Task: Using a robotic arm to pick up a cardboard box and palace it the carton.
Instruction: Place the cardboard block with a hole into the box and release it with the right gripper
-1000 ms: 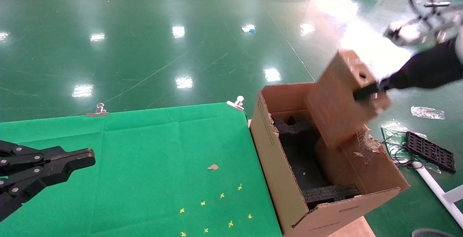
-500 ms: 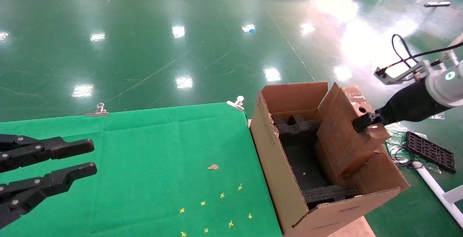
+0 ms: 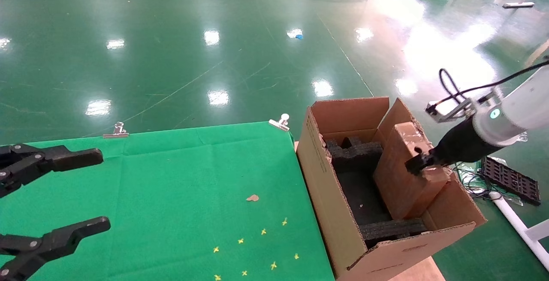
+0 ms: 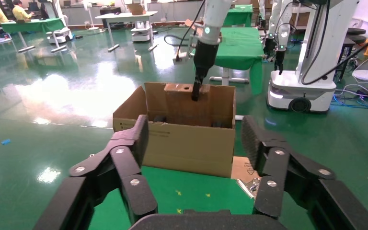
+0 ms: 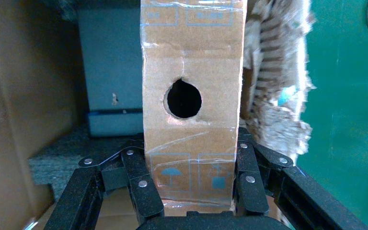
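Lowered since earlier, the cardboard box point(image 3: 405, 173) now stands tilted inside the carton point(image 3: 326, 195) off the desk's point(image 3: 171, 173) right edge, right gripper point(image 3: 419, 163) jaws pinching it; seat it flat before releasing, left gripper point(image 3: 64, 195) spread.

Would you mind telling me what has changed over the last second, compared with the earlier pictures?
The right claw, still shut on the cardboard box, has carried it from high above the carton down into it, along the right-hand wall. The left claw, over the green cloth, has spread from shut to wide open. The carton, its foam blocks and the cloth have not moved.
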Controlling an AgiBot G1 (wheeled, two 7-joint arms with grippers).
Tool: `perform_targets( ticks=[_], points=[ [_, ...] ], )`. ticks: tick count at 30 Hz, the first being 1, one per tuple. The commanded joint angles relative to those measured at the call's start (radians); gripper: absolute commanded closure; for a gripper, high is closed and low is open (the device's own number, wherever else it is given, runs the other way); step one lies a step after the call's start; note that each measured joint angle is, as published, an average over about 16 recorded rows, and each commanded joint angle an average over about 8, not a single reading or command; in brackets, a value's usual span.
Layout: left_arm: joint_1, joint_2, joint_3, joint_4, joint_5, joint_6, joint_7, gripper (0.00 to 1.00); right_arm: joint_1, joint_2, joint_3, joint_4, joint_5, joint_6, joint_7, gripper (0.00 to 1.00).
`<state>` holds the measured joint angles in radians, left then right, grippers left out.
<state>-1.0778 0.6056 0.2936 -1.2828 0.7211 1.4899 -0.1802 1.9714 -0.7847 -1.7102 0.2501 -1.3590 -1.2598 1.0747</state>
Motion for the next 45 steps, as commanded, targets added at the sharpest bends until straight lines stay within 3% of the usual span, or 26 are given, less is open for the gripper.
perform_targets(
  ticks=[1,20,21,28,29,45],
  points=[
    [0.000,0.000,0.000,0.000,0.000,0.000,0.000,0.00,-0.026,-0.010,0.002,-0.013,0.007,0.013,0.000,1.00],
    [0.000,-0.001,0.001,0.000,-0.001,-0.001,0.001,0.00,-0.231,-0.089,0.027,-0.108,0.054,0.175,-0.042,1.00],
    [0.000,-0.001,0.001,0.000,-0.001,-0.001,0.001,0.00,-0.236,-0.090,0.030,-0.110,0.057,0.181,-0.050,0.92],
    [0.000,-0.001,0.002,0.000,-0.001,-0.001,0.001,0.00,-0.244,-0.085,0.050,-0.125,0.088,0.179,-0.109,0.05],
    [0.000,-0.001,0.002,0.000,-0.001,-0.001,0.001,0.00,-0.244,-0.085,0.051,-0.129,0.089,0.176,-0.114,0.00],
    [-0.001,-0.001,0.003,0.000,-0.002,-0.001,0.001,0.00,-0.230,-0.109,0.044,-0.197,0.079,0.142,-0.123,0.00]
  ],
)
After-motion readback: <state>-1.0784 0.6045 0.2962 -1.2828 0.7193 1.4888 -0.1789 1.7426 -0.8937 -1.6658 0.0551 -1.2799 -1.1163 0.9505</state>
